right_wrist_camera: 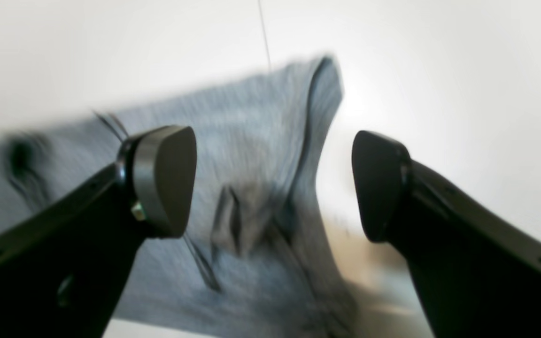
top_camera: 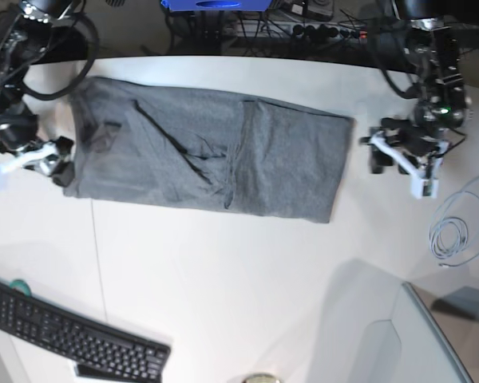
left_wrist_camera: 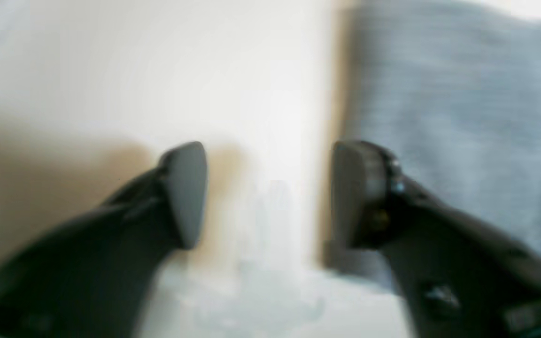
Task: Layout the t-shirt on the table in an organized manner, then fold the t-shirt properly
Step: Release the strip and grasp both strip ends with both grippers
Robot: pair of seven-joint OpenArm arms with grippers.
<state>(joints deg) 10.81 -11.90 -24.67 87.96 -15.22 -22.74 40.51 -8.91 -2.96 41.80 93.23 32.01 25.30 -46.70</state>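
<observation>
Across the white surface [top_camera: 223, 271], seen from the base camera: grey t-shirt [top_camera: 207, 155] spread as a long, folded band toward the far edge, creased near the middle. At its two short ends, one pincer each: right pincer [top_camera: 52, 159] at the end on that view's left, at the cloth's edge; left pincer [top_camera: 381, 152] just off the opposite end, apart from the fabric. Black keyboard [top_camera: 72, 339] near the front corner and coiled cable [top_camera: 451, 235] at the other side, both well clear of the shirt, the keyboard visible from no wrist camera.

From the right wrist: pads spread wide, nothing between them, one finger [right_wrist_camera: 162, 180] over wrinkled cloth, the other over bare surface; thin dark seam [right_wrist_camera: 265, 33] running away beyond the hem.

From the left wrist, blurred: pads parted and empty, shirt edge [left_wrist_camera: 463, 117] beside one finger [left_wrist_camera: 359, 192], bare surface under the gap. Contact with cloth not clear from either wrist.
</observation>
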